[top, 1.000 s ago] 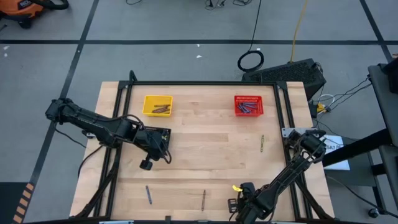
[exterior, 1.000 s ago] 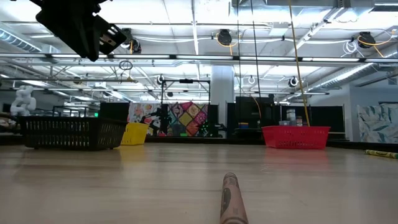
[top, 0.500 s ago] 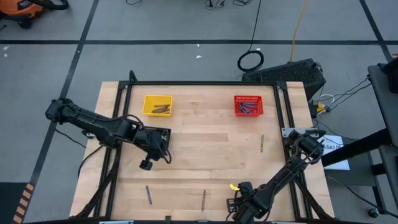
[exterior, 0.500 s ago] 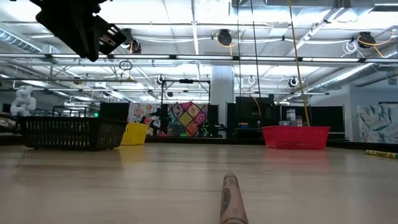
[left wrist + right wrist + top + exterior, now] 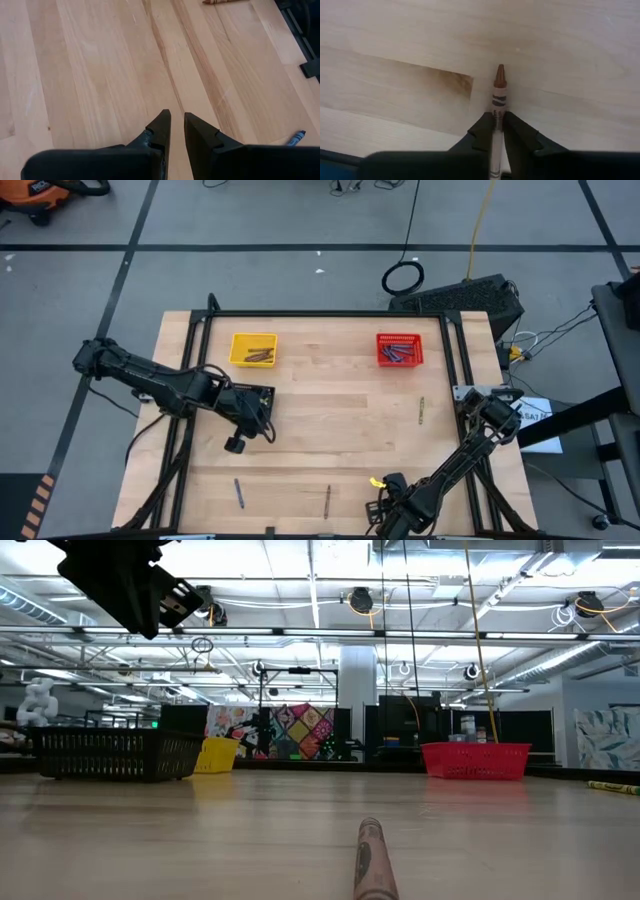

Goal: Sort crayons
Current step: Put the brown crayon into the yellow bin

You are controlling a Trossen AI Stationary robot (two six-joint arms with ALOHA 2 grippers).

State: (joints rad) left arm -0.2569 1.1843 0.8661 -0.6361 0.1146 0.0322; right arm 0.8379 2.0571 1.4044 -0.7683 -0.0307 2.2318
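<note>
high: right gripper (image 5: pixel 385 510) at worktop's (image 5: pixel 330 420) 6 o'clock edge, left gripper (image 5: pixel 262 412) mid-left | right wrist: pinched on brown crayon (image 5: pixel 498 87), grasp step | left wrist: narrow, empty | next: probably lift toward yellow basket (image 5: pixel 253 349) at 11 o'clock

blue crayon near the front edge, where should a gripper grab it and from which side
Grip the blue crayon at mid-length, coming straight down, jaws across its thin width. It lies flat on the table, running front to back, with nothing beside it.
</note>
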